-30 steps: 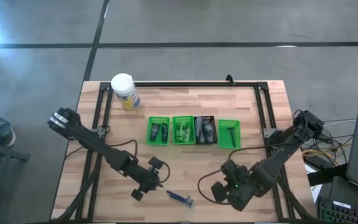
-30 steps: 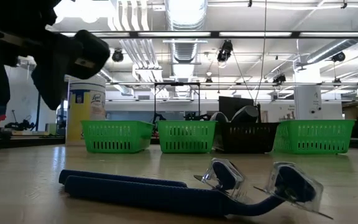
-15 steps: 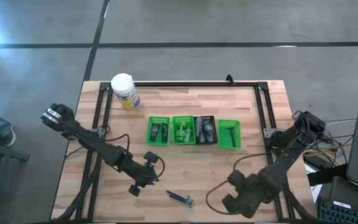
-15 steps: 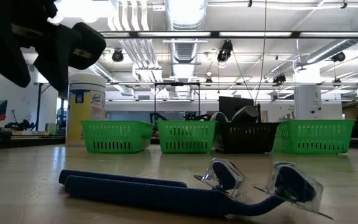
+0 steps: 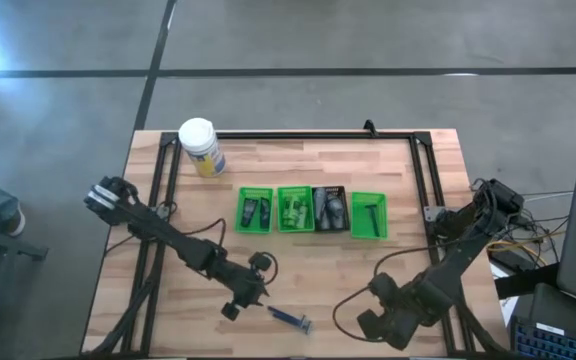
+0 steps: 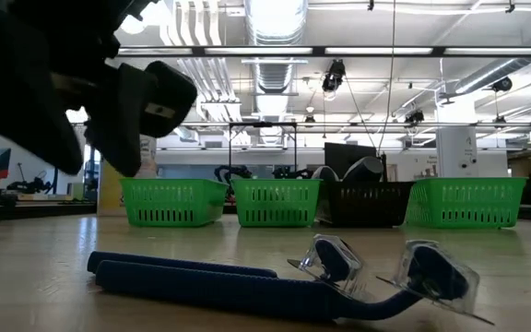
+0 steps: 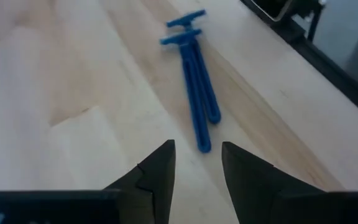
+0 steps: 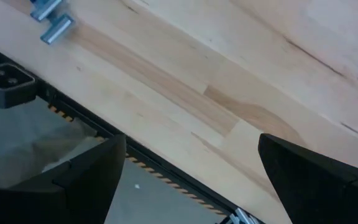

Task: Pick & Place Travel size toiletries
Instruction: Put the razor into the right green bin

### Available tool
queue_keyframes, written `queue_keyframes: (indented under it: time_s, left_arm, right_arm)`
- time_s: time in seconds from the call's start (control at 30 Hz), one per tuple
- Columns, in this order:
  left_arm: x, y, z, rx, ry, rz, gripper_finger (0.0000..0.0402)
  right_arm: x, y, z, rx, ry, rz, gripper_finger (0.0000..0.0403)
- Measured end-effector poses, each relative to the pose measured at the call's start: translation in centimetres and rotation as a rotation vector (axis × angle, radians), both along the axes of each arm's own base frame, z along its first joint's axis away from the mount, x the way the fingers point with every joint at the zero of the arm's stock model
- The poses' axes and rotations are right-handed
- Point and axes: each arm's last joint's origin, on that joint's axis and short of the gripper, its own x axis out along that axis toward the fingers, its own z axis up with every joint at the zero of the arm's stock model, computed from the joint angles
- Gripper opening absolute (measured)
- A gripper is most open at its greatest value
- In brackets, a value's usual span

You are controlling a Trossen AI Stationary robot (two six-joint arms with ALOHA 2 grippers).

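Two blue razors [image 7: 194, 93] lie side by side on the wooden table near its front edge, heads in clear caps [image 6: 339, 263]. My left gripper [image 7: 197, 165] is open with a narrow gap, slanting down, its fingertips just short of the razors' handle ends and touching nothing. In the high view it [image 5: 256, 298] stands left of the razors [image 5: 290, 319]. My right gripper [image 8: 197, 186] hangs wide open over the table's near edge, right of the razors [image 8: 51, 18]. More toiletries lie in the row of bins [image 5: 294, 209].
Three green bins and one dark bin [image 5: 330, 209] stand in a row at mid-table. A white canister with a yellow label [image 5: 200, 147] stands at the far left. A black frame [image 5: 298, 135] runs along the table's edges. Bare wood lies around the razors.
My left gripper first drew back a little, then went down and toward the table's right, closing in on the razors' handle ends. My right gripper shifted toward the near right corner and tipped. The razors have not moved.
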Motion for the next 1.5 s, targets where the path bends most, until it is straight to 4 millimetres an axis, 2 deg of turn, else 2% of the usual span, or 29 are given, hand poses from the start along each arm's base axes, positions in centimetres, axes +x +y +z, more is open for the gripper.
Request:
queue_keyframes:
  time_s: [0.17, 0.43, 0.67, 1.13, 1.33, 1.5]
  left_arm:
    - [1.0, -0.8, -1.3, 0.023, 0.024, -0.079, 0.0135]
    - [2.5, -1.6, -3.0, 0.043, 0.054, -0.101, 0.0133]
    - [3.1, -1.8, -3.5, 0.039, 0.074, -0.088, 0.0130]
    - [3.2, -1.8, -3.8, 0.058, 0.073, -0.086, 0.0034]
    - [3.5, -1.1, -3.7, 0.063, 0.067, -0.030, 0.0041]
    - [4.7, 1.0, -2.6, 0.003, 0.066, 0.114, 0.0034]
  right_arm:
    - [0.5, -0.5, 0.0, -0.007, -0.005, -0.001, 0.0363]
    - [0.7, -0.7, 0.0, -0.013, -0.007, 0.010, 0.0363]
    - [0.7, -0.7, -0.1, -0.018, -0.003, 0.010, 0.0363]
    - [0.6, -0.9, -0.4, -0.039, -0.005, 0.004, 0.0363]
    - [0.9, -1.0, -0.4, -0.075, -0.058, -0.027, 0.0363]
    - [1.2, -0.9, -0.1, -0.093, -0.117, -0.036, 0.0363]
